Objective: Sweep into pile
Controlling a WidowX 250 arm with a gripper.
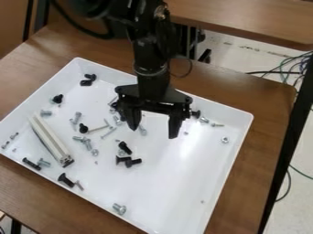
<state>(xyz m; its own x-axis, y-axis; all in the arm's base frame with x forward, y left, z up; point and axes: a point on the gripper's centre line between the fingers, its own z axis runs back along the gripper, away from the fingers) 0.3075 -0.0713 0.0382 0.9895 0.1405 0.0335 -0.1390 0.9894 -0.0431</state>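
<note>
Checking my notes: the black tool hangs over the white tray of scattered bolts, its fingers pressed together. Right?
Not quite: the black tool has its fingers apart, as the camera view shows. It does hang over the white tray of scattered bolts.

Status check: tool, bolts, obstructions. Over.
Tool open over tray. Bolts scattered, no single pile. Pale bar lying among them, possibly in the way.

The left and bottom edges of view cut off two corners of the tray (223, 109). Beyond the tray's far side, the top edge cuts off the arm (149, 50). Inside the tray, the end effector (153, 133) partly covers fasteners (118, 120). One speck (203, 201) toward the tray's near end is too small to identify.
</note>
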